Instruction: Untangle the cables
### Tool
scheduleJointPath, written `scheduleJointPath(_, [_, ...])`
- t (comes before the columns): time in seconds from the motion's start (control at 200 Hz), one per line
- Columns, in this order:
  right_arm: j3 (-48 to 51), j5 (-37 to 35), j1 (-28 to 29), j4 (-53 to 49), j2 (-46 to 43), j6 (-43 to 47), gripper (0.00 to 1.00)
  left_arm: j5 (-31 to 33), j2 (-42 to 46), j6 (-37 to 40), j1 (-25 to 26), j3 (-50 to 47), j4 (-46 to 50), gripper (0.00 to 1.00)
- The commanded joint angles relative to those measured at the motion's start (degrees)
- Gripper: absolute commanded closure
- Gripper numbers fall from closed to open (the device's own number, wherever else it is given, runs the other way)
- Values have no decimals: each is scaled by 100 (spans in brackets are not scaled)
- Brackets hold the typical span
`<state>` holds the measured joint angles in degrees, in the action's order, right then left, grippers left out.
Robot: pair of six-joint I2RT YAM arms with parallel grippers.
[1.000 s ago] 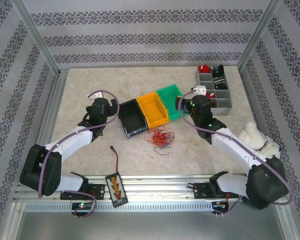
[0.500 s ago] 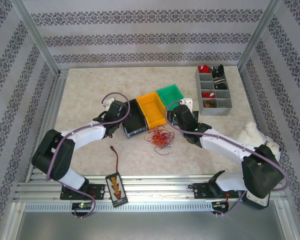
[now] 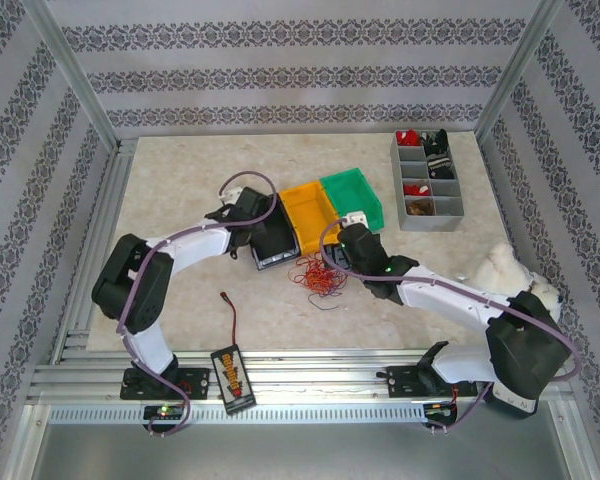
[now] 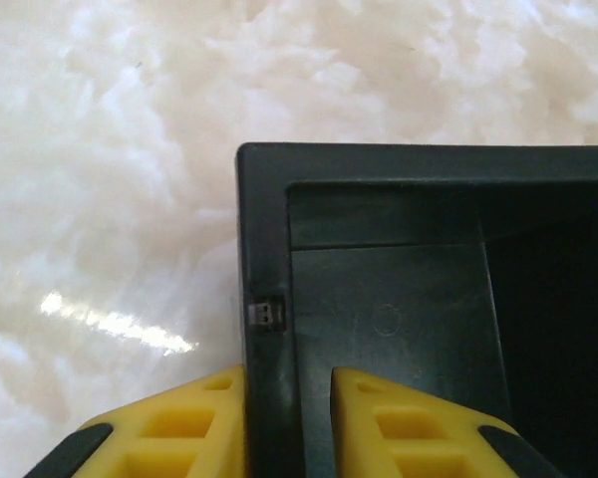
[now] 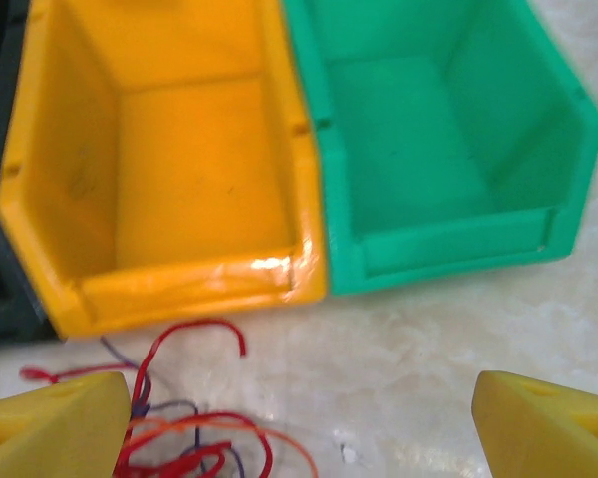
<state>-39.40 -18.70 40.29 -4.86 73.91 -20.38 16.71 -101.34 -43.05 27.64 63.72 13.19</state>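
The cables (image 3: 318, 276) are a tangled heap of thin red and orange wires on the table, just in front of the orange bin (image 3: 310, 212). In the right wrist view the cables (image 5: 184, 443) lie at the lower left, well below the left fingertip (image 5: 55, 428). My right gripper (image 3: 336, 250) (image 5: 299, 433) is wide open just right of the heap, with bare table between its fingers. My left gripper (image 3: 260, 228) (image 4: 287, 418) is open, straddling the left wall of the black bin (image 4: 269, 299), with a small gap on the inner side.
The black bin (image 3: 276, 243), the orange bin and a green bin (image 3: 352, 198) stand side by side, all empty. A grey compartment box (image 3: 428, 180) is at the back right, a white fluffy toy (image 3: 505, 268) beside the right arm. A battery pack (image 3: 232, 377) with a dark wire (image 3: 230, 312) lies at the front.
Both arms have swung inward. The left gripper moved right onto the black bin's wall. The right gripper moved left and nearer, from the green bin to beside the cable heap.
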Motion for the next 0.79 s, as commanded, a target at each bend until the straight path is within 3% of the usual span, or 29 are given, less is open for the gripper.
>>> scheduleJointPath(0.0, [73,547,27,-285,-67,212,11,-76,-263,955,-100,513,500,76])
scheduleJointPath(0.2, [34,1042,-304,-274,79,-51,12,-499,-775,1703,-538,1240,593,81])
scheduleJointPath(0.385, [63,1717,-832,19,19,-330,13,-652,-902,2459,-673,1860,695,47])
scheduleJointPath(0.46, [64,1903,-1052,59,16,-439,14,-826,-628,2622,-657,1765,491,38])
scheduleJointPath(0.56, [119,2224,-1388,108,74,-521,20,-1326,-6,2945,-490,1221,-65,33])
scheduleJointPath(0.63, [185,2489,-1608,157,143,-550,28,-2026,420,3233,-259,757,-310,32])
scheduleJointPath(0.789, [259,2987,-1811,201,392,-463,41,-3002,812,3546,536,209,148,31])
